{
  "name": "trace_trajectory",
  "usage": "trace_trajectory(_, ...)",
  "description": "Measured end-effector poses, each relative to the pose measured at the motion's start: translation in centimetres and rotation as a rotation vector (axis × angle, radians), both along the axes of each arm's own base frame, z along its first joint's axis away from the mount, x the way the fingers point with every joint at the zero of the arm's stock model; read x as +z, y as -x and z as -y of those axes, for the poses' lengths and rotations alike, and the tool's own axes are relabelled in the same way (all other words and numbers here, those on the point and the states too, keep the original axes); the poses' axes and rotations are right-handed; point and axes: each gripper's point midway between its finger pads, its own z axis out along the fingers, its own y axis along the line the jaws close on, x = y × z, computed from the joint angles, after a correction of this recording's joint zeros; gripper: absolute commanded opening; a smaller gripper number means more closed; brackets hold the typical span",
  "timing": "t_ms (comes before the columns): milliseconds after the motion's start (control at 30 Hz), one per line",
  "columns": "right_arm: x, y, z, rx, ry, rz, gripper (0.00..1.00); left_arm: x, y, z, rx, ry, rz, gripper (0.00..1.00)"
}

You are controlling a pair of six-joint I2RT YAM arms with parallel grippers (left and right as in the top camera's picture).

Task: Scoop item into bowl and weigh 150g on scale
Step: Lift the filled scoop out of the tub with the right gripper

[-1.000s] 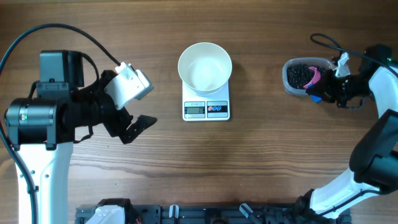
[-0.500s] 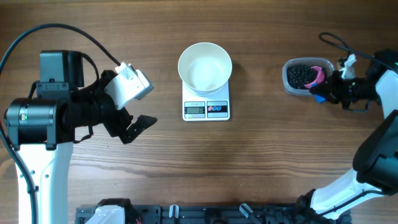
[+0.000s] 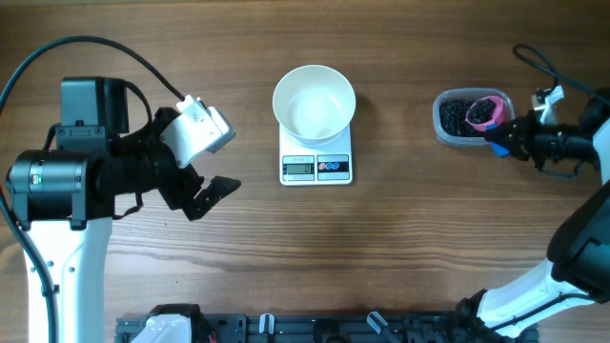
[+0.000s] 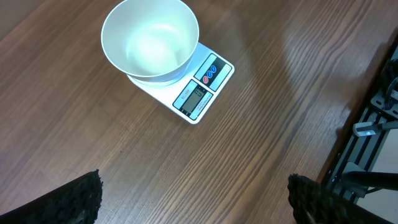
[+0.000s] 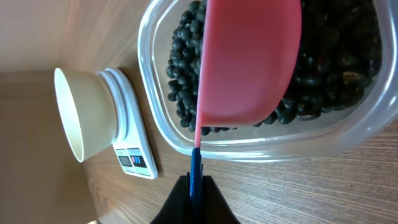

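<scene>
Wooden tabletop (image 3: 400,248) under two robot arms: a white bowl (image 3: 314,103) sits on the scale (image 3: 316,168) at centre. To the right, the right gripper (image 3: 506,143) is clenched on the blue handle of a pink scoop (image 5: 249,62), its cup over the black beads (image 5: 184,74) in a clear tub (image 3: 445,122). At left, the left gripper (image 3: 205,193) hangs released, jaws wide apart.

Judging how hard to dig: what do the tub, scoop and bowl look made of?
The tub: clear plastic, apparently; black beads show through its wall. The scoop: opaque pink plastic, matte, with a blue handle. The bowl: smooth white, faintly glossy; ceramic or plastic, cannot tell.
</scene>
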Motion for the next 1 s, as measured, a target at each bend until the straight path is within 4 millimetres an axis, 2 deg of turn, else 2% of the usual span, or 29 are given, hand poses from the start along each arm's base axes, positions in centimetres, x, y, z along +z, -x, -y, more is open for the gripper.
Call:
trace_trajectory(200, 0.5, 0.8, 0.4, 0.000, -0.035, 0.011, 0.04, 0.0, 0.0, 0.0, 0.000, 0.000, 0.000, 1.00)
trace_trajectory(467, 1.2, 0.8, 0.6, 0.006, -0.064, 0.064, 0.04, 0.0, 0.0, 0.0, 0.000, 0.000, 0.000, 1.00)
trace_trajectory(1000, 3.3, 0.0, -0.6, 0.034, -0.164, 0.187, 0.04, 0.0, 0.0, 0.0, 0.000, 0.000, 0.000, 1.00)
